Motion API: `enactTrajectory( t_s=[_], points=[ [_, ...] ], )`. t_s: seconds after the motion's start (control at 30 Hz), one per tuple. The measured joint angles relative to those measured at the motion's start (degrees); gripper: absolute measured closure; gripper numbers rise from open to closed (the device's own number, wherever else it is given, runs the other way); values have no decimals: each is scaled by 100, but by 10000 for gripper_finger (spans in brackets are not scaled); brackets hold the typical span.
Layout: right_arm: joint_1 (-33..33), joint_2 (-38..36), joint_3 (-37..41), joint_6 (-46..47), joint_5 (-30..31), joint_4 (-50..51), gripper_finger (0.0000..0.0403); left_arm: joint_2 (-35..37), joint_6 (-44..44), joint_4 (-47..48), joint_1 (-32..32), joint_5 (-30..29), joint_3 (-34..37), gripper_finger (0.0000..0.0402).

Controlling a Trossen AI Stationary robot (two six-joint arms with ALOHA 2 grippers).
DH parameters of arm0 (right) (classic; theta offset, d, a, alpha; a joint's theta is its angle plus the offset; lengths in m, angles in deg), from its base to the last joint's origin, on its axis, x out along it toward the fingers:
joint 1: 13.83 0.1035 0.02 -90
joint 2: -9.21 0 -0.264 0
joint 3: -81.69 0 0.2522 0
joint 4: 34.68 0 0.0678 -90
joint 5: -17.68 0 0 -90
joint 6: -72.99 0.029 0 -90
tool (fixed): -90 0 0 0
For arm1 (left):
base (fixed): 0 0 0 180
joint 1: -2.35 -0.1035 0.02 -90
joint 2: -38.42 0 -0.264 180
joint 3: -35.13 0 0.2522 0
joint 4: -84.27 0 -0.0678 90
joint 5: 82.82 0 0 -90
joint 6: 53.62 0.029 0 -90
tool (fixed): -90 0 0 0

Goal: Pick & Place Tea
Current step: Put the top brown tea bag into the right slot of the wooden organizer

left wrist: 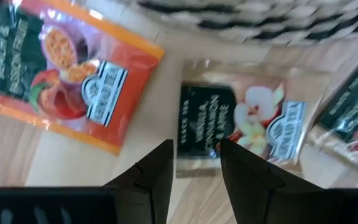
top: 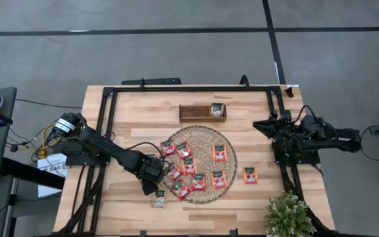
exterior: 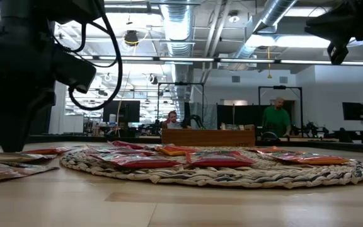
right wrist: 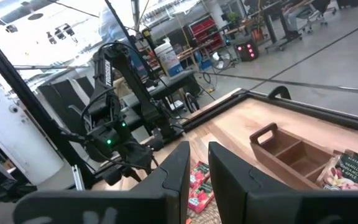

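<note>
- Red-orange flat square tea sachets (top: 198, 181), each with a dark centre label, lie scattered over a round woven straw mat (top: 224, 138) in the middle of the table; one more red-orange sachet (top: 250, 175) lies on bare wood just beside the mat's right edge.
- One pale white-green sachet (top: 159, 199) lies on the wood near the mat's lower left rim, and another pale sachet (top: 216, 110) sits in the right-hand compartment of a brown wooden three-compartment tray (top: 195, 113) just beyond the mat.
- In the left wrist view, a pale sachet with a dark label (left wrist: 238, 124) lies flat on the wood in line with the finger gap, with a red-orange sachet (left wrist: 64, 68) beside it.
- The left gripper (top: 155, 172) hangs low at the mat's left edge, just above the sachets; its fingers (left wrist: 157, 177) stand a narrow gap apart and hold nothing.
- The right gripper (right wrist: 196, 163) waits folded back at the table's right side, well apart from the mat, its fingers slightly parted and empty.
- A small green potted plant (top: 287, 216) stands at the near right corner.
- The light wooden table (top: 130, 118) carries a black metal frame (top: 189, 88) round its edge.
- Beyond the table, the low view shows an open workshop with ceiling ducts and two people (exterior: 276, 118) far back.
</note>
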Motion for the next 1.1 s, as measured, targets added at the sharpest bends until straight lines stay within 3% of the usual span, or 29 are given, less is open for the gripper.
enactTrajectory(
  t_s=[0.53, 0.93, 1.1],
  points=[
    [0, 0, 0, 2, -2, 0, 351, 24, 20, -627, -4, 78, 400, 283],
    [0, 0, 0, -1, -4, 7, 351, 9, 369, -681, -7, 56, 415, 393],
    [0, 0, 0, -3, -2, 44, 351, 7, 369, -693, -2, 58, 415, 401]
  ],
)
